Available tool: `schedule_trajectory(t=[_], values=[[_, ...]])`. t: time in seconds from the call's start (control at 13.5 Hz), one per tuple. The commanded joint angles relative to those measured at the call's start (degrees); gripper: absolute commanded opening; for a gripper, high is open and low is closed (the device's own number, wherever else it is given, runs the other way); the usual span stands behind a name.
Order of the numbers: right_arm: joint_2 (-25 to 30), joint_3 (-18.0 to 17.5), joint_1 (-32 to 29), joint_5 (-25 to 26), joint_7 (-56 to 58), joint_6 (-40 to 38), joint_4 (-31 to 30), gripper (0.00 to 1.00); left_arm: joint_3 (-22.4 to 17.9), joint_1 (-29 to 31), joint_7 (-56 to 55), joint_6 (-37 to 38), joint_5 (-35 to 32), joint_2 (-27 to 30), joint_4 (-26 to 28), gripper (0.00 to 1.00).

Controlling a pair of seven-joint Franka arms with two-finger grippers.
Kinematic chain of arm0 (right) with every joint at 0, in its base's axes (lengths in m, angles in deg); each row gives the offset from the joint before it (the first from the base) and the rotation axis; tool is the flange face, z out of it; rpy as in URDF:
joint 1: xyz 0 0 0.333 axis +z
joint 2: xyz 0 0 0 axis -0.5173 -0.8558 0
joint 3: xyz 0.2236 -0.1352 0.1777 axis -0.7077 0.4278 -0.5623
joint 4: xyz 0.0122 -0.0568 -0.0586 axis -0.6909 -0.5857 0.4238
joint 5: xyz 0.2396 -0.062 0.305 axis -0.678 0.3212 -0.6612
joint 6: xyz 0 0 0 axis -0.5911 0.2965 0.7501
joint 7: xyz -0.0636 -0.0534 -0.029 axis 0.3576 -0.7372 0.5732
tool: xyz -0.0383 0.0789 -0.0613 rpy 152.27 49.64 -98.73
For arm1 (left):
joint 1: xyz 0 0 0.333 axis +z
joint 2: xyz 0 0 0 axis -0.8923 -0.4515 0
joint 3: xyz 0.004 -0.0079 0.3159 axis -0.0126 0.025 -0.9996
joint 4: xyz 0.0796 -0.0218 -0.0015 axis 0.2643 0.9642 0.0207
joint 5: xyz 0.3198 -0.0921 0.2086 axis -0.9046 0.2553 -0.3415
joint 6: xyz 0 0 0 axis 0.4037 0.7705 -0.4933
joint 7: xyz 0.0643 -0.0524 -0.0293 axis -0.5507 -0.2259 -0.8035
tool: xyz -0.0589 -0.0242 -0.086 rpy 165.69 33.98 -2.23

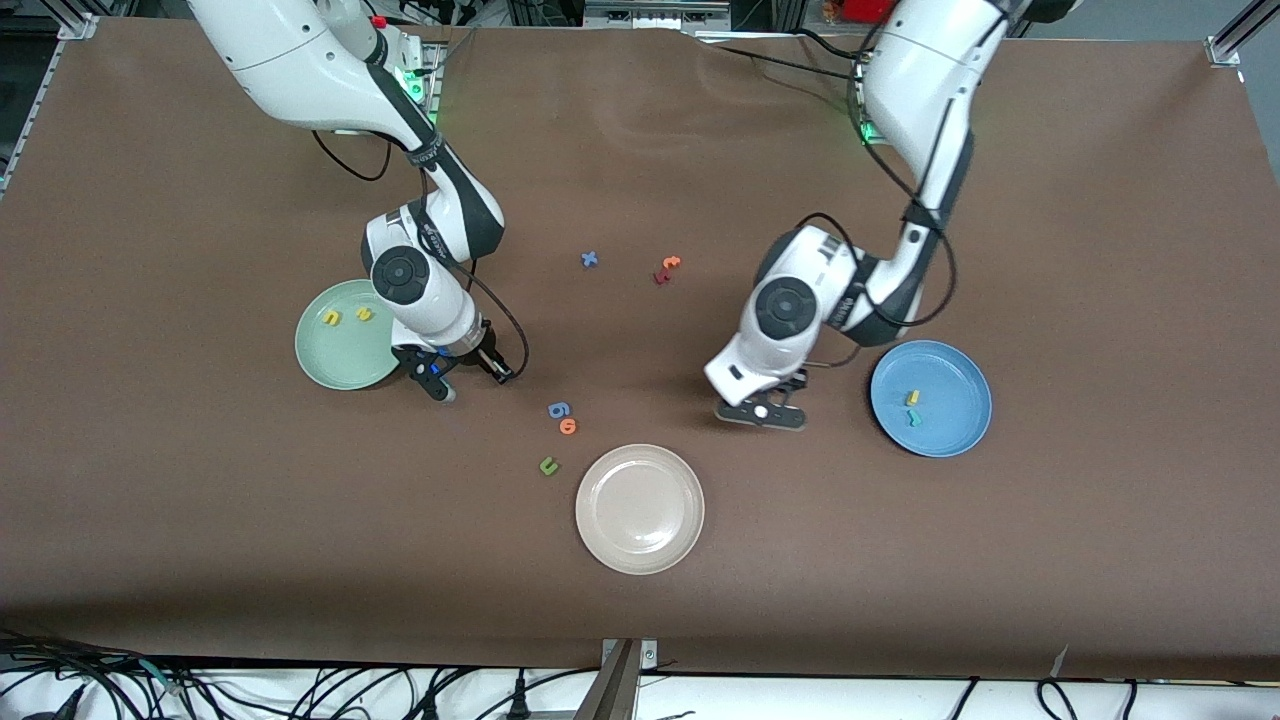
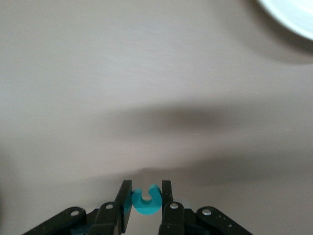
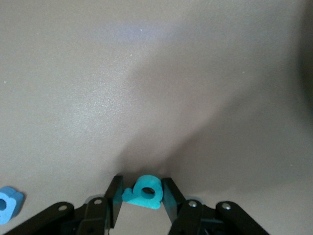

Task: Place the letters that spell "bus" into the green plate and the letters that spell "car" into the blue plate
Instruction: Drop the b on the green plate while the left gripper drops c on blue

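Front view: the green plate (image 1: 345, 335) lies toward the right arm's end of the table with a yellow "u" (image 1: 331, 317) and a yellow "s" (image 1: 365, 313) on it. The right gripper (image 1: 447, 375) is down at the brown table (image 1: 180, 480), just beside that plate's rim. The blue plate (image 1: 931, 398) lies toward the left arm's end and carries a yellow "a" (image 1: 912, 397) and a teal "r" (image 1: 911, 419). The left gripper (image 1: 762, 410) is low, between the blue plate and the beige-white plate (image 1: 640, 509), which sits nearest the front camera. Loose on the table are a blue "g" (image 1: 558, 409) touching an orange "o" (image 1: 568, 426), a dark green "u" (image 1: 548, 465) a little nearer the camera, a blue "x" (image 1: 590, 259), and an orange letter (image 1: 670, 263) beside a red letter (image 1: 660, 276).

Left wrist view: the left gripper (image 2: 146, 198) grips a teal "c" (image 2: 145, 201) between its fingers (image 2: 124, 199), over bare tabletop. The rim of the beige-white plate (image 2: 293, 19) shows in one corner.

Right wrist view: the right gripper (image 3: 142, 196) has its fingers (image 3: 115, 192) on both sides of a teal "b" (image 3: 145, 192), which is down at the tabletop. The blue "g" (image 3: 9, 204) shows at the edge of the view.
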Motion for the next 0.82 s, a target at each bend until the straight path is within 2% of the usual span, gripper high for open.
schedule_trajectory(t=[0.0,0.3,0.59,0.67,0.74], values=[[0.2,0.8,0.1,1.1,0.4,-2.4,0.9,0.21,0.8,5.9,10.2,2.2,-1.5,5.6,4.9,0.16],[3.9,2.3,-0.1,1.1,3.4,-17.5,6.1,0.21,0.7,14.3,24.2,2.1,-1.7,8.9,9.2,0.16],[9.3,8.1,-0.5,0.2,17.0,-29.5,6.2,0.21,0.7,20.3,31.2,1.2,-1.7,9.7,11.7,0.16],[9.8,9.8,-0.5,0.1,20.3,-31.0,6.2,0.22,0.7,20.9,31.1,1.4,-1.2,9.3,11.7,0.24],[10.0,11.3,-0.4,0.1,23.6,-31.4,5.8,0.22,0.7,21.1,31.1,1.4,-1.1,9.0,11.9,0.49]])
